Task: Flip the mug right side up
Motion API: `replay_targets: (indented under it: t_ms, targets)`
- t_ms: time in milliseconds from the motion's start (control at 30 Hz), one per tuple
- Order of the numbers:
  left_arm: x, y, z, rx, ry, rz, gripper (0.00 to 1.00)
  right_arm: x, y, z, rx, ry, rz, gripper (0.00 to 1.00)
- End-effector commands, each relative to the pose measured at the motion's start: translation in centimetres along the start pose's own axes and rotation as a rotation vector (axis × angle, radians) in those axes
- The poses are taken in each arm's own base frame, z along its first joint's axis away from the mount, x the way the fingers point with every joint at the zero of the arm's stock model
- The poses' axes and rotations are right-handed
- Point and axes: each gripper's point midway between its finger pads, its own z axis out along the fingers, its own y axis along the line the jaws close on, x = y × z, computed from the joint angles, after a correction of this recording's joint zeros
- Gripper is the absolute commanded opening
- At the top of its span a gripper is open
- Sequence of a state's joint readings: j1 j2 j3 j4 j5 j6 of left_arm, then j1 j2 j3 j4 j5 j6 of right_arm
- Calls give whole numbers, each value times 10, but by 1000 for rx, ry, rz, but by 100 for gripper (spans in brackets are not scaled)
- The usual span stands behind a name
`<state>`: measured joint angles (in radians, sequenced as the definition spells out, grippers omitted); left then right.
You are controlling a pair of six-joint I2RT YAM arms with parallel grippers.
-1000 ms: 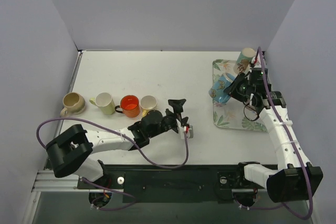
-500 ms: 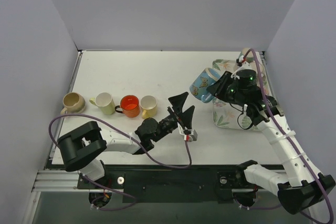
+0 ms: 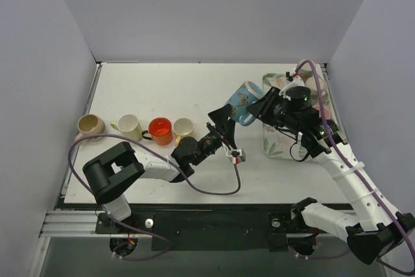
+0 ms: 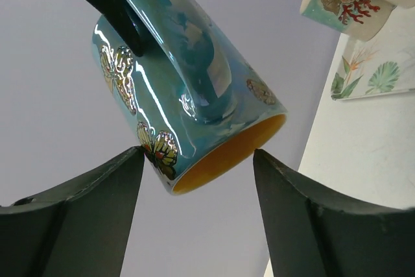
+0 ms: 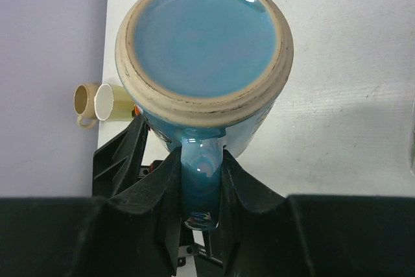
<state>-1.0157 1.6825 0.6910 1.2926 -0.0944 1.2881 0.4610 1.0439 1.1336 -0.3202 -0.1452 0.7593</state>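
Left wrist: right pincer [image 5: 201, 163] clenches the handle [image 4: 185, 47] of the mouth-down mug [image 4: 155, 102]; open left pincer [image 4: 198, 155] should close squarely on its wall.

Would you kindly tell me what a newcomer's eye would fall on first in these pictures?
The blue butterfly mug hangs in mid-air right of the middle of the table, mouth tilted downward, held by its handle in the right gripper. The left gripper sits open just below the mug's rim. A row of four mugs stands at the table's left.
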Motion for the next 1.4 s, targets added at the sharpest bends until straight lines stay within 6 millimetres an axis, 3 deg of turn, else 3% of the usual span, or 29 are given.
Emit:
replay_targets:
  t_ms: [0,33,333,367,400,433,567,667,700,767,900,933,1033,1067,1100,1133,1167,1200,1233,1267,1300,1333,1367]
  targets:
    - [-22,71,0,-284,-137,88,73,-51,66,-22,-237,-183,41,0]
    - [-26,73,0,-300,-159,115,65,-49,67,-20,-241,-173,43,0]
    - [-36,83,-4,-317,-190,176,41,-29,55,-6,-218,-124,52,0]
    - [-35,86,-5,-322,-189,174,27,-27,53,-3,-212,-120,54,0]
    - [-37,90,-7,-330,-190,172,19,-24,50,-1,-201,-112,51,0]
    - [-37,90,-8,-330,-189,171,1,-23,47,1,-192,-111,46,0]
    - [-37,94,-11,-336,-179,133,0,-17,35,5,-143,-92,14,0]
    - [-36,84,-11,-276,-160,96,0,-13,14,13,-30,-68,-26,3]
    - [-30,83,-11,-270,-112,74,0,-10,6,15,7,-56,-42,9]
    - [-20,70,-8,-195,-42,33,0,-7,-9,19,78,-34,-66,36]
    - [10,36,-5,7,151,-40,0,6,-35,34,188,48,-121,49]
    - [18,22,-4,99,215,-78,0,7,-36,37,193,55,-129,50]
    - [43,10,-10,237,372,-213,0,7,-42,43,215,64,-144,53]
    - [44,7,-11,303,413,-297,0,5,-42,43,219,59,-147,54]
    - [57,0,-21,378,476,-322,0,3,-42,43,221,56,-148,55]
    - [58,18,-11,345,485,-409,0,2,-43,43,223,56,-151,56]
    - [64,9,-19,404,531,-428,0,0,-41,41,221,51,-150,56]
    - [66,18,-17,411,555,-478,0,-6,-46,41,246,31,-154,57]
    - [71,7,-26,470,604,-491,0,-8,-45,39,248,23,-156,57]
    - [70,17,-21,467,611,-531,0,-10,-47,39,254,19,-159,58]
    - [75,3,-33,531,673,-564,0,-13,-46,35,258,10,-162,61]
    - [71,11,-31,543,675,-592,0,-14,-47,33,262,8,-172,62]
    - [69,6,-42,604,721,-625,0,-16,-48,27,273,2,-176,62]
